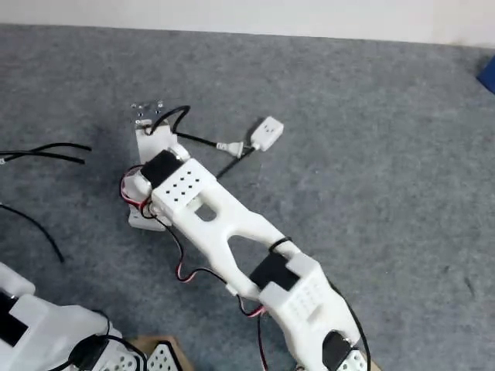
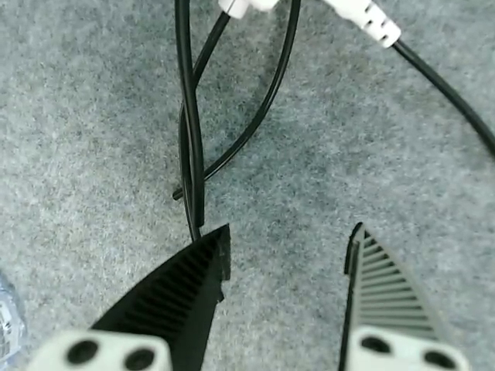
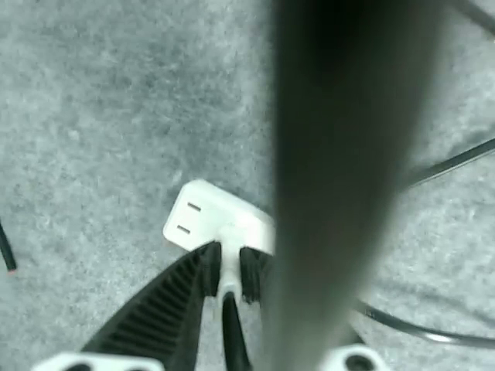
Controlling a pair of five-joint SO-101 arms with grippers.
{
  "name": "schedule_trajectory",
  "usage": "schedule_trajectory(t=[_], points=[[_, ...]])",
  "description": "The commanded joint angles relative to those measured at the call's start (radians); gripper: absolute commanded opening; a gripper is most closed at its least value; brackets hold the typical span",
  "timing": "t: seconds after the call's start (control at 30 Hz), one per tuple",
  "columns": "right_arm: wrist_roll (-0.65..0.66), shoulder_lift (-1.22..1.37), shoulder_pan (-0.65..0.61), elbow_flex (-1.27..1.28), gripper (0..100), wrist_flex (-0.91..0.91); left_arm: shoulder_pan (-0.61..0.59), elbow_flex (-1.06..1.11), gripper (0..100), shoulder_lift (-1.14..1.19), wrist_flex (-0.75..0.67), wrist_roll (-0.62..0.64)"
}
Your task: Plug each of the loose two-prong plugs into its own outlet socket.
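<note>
White outlet socket flat on carpet; 2nd socket w/ white plug beside.

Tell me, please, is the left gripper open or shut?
Open. In its wrist view the left gripper has its fingers well apart over grey carpet, nothing between them.

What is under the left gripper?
Gray carpet and crossing black cables lie below the open left gripper. One cable passes beneath its black finger, so where it ends is hidden.

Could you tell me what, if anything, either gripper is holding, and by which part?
The right gripper holds a white plug by its body; the left gripper is open and empty.
</note>
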Motion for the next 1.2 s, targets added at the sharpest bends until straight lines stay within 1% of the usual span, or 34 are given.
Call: schedule_trajectory(t=[0.0, 0.23, 0.43, 0.57, 0.73, 0.83, 1.03, 1.17], points=[[0.038, 0.108, -0.039, -0.102, 0.5, 0.062, -0.004, -0.015, 25, -0.005, -0.014, 0.005], [0.041, 0.255, -0.074, -0.243, 0.5, 0.128, -0.01, -0.016, 25, -0.01, -0.014, 0.005], [0.043, 0.309, -0.085, -0.314, 0.5, 0.165, -0.008, -0.018, 25, -0.016, -0.012, 0.005], [0.068, 0.335, -0.09, -0.334, 0.5, 0.189, -0.01, -0.064, 25, -0.016, -0.006, 0.011], [0.091, 0.364, -0.084, -0.392, 0.5, 0.269, -0.008, -0.111, 25, -0.015, 0.078, 0.011], [0.106, 0.389, -0.088, -0.406, 0.5, 0.323, -0.01, -0.131, 25, -0.015, 0.092, 0.011], [0.12, 0.423, -0.085, -0.414, 0.5, 0.325, -0.01, -0.134, 25, -0.016, 0.114, 0.011], [0.12, 0.429, -0.082, -0.479, 0.5, 0.326, -0.008, -0.134, 25, -0.016, 0.114, 0.011]])
